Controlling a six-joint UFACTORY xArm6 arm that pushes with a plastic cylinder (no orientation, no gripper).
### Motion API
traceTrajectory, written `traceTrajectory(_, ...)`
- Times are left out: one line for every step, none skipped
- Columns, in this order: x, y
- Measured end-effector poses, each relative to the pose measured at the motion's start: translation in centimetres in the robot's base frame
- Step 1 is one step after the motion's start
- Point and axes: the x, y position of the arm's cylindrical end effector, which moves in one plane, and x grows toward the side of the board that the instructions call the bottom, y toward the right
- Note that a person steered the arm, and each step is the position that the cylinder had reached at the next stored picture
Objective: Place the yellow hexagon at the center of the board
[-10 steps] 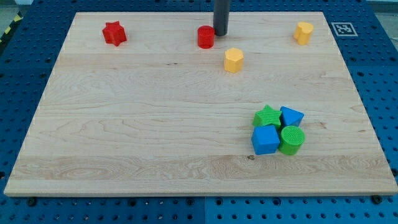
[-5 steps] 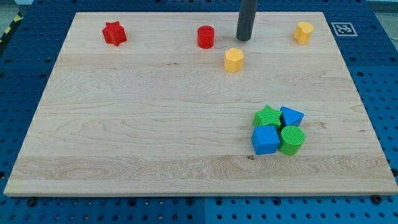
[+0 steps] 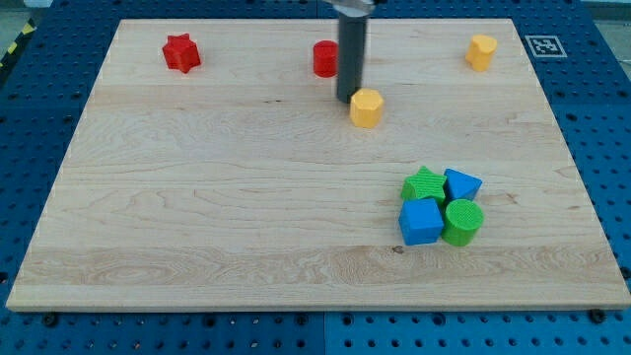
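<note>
The yellow hexagon (image 3: 367, 107) lies on the wooden board (image 3: 197, 197), above the board's middle and a little to the right. My tip (image 3: 347, 100) stands right at its upper left side, touching or nearly touching it. The rod rises from there to the view's top and partly hides the red cylinder (image 3: 323, 58) behind it.
A red star (image 3: 181, 52) lies at the top left. A second yellow block (image 3: 481, 51) lies at the top right. At the lower right a green star (image 3: 424, 183), a blue block (image 3: 461, 183), a blue cube (image 3: 421, 221) and a green cylinder (image 3: 462, 221) sit clustered together.
My tip moved from the right of the red cylinder down and left to the yellow hexagon's upper left side. The hexagon shifted slightly downward.
</note>
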Motion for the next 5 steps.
traceTrajectory(0.0,3.3)
traceTrajectory(0.2,6.5)
traceTrajectory(2.7,4.8)
traceTrajectory(4.5,-2.4)
traceTrajectory(4.4,-3.6)
